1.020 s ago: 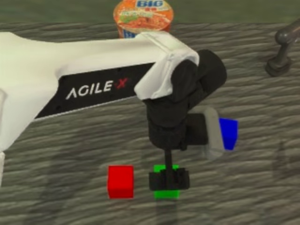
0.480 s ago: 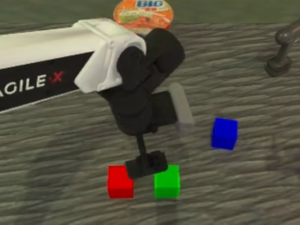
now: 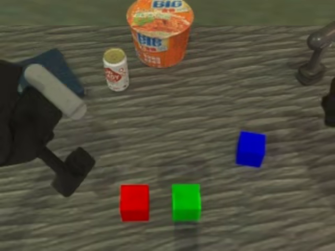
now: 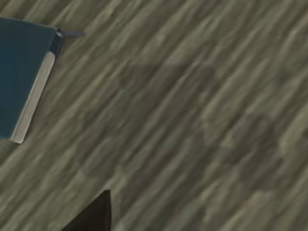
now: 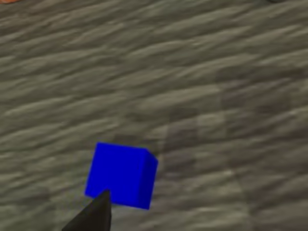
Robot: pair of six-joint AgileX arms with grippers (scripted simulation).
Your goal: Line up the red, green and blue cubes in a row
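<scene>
Jaw state cannot be read on either of our grippers: only one dark fingertip of each shows in its own wrist view, and from above the left gripper (image 3: 72, 171) appears as a dark block with no visible gap, carrying nothing. It hangs over bare table (image 3: 209, 104) at the left side, left of the red cube (image 3: 134, 202) and apart from it. Our right arm (image 3: 330, 102) shows only as a dark part at the right edge of the top view, so its gripper's opening cannot be told; its wrist camera looks down on the blue cube (image 5: 121, 174), with one fingertip (image 5: 94, 214) overlapping that cube's near edge in the picture. The red cube and the green cube (image 3: 186, 202) sit side by side near the front edge, level with each other, a narrow strip of table between them. From above, the blue cube (image 3: 250, 149) lies farther back and to the right of the green cube, out of line with the pair. Toward the back stand a noodle cup (image 3: 160, 31) and a soda can (image 3: 115, 69), the can to the cup's left. A blue book (image 4: 21, 79) lies at the left side, partly under our left arm. A grey metal fixture (image 3: 316, 55) stands at the back right.
</scene>
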